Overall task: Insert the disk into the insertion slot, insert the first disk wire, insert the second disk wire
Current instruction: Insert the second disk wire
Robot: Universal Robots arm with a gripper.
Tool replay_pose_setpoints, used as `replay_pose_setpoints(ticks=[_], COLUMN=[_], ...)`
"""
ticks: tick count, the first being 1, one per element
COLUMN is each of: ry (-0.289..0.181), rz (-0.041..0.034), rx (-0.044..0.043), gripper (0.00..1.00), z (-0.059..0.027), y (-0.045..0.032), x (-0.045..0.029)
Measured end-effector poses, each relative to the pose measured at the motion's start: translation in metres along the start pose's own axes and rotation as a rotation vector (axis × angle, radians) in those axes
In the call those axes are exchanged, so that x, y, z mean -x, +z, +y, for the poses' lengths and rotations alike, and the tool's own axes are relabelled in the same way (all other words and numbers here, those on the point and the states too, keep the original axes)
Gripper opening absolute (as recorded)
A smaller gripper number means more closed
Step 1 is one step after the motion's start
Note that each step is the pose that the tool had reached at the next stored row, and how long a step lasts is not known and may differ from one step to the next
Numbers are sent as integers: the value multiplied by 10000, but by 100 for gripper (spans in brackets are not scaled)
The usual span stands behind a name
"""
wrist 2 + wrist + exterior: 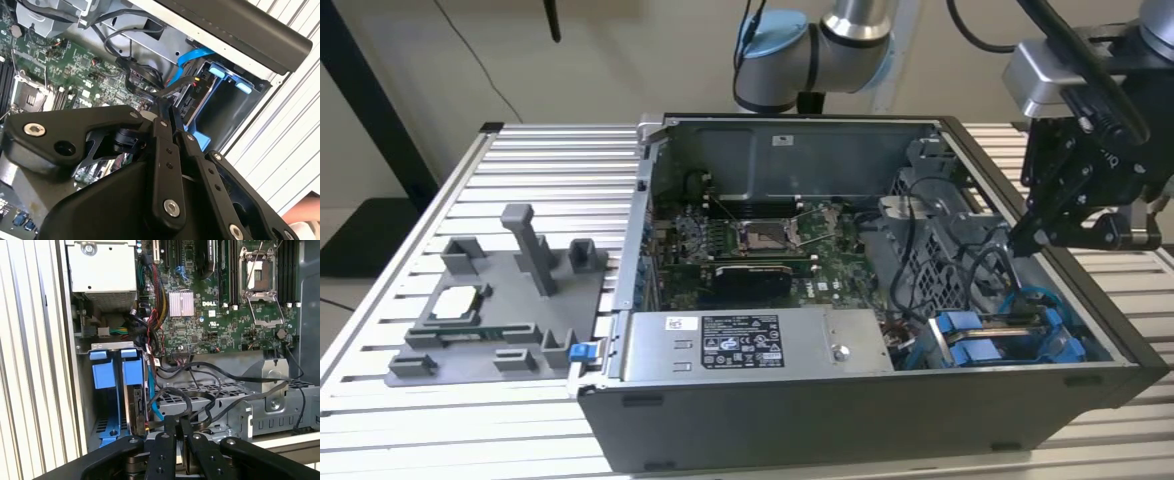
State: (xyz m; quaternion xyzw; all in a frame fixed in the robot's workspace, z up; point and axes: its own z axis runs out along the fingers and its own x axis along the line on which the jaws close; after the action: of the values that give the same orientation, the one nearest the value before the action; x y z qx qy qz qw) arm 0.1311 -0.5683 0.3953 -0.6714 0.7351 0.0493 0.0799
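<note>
The disk (135, 410) stands edge-on in the insertion slot (105, 372), a grey metal bay with blue plastic fittings at the corner of the open computer case (854, 420). In the second wrist view the disk (194, 100) shows between the blue fittings, with a black wire (180, 86) running to its end. My gripper (178, 426) hangs just above the disk's end and its fingers (162, 135) are shut on that black wire. In the exterior view the gripper (1027, 240) hovers over the case's right side, above the slot (1001, 335).
A bright blue cable (152, 400) runs beside the disk. Loose black cables (210, 385) loop over the perforated drive cage (220, 405). The motherboard (747, 240) fills the case's middle. A grey fixture (494, 300) with small parts stands at the exterior view's left.
</note>
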Motion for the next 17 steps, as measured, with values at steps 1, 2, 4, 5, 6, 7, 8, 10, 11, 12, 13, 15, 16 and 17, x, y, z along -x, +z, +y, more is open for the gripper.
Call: replay_pose_setpoints(ticks=[1,2,4,5,6,7,8,10,11,12,13,15,16,17], ry=[0,1,0,0,0,0,0,0,-1,-1,-1,-2,-2,-3], rz=[0,0,4,4,6,8,10,16,20,25,29,41,47,53], rx=[0,0,0,0,0,-1,-1,-1,-2,-2,-3,-3,-4,-4], gripper=[0,0,0,0,0,0,0,0,0,0,0,0,0,0], z=[0,0,0,1,1,1,1,1,1,1,1,1,2,2], y=[3,6,12,16,18,21,24,29,32,35,37,42,44,46], x=[-1,-2,-3,-4,-4,-5,-5,-7,-7,-7,-8,-9,-10,-10])
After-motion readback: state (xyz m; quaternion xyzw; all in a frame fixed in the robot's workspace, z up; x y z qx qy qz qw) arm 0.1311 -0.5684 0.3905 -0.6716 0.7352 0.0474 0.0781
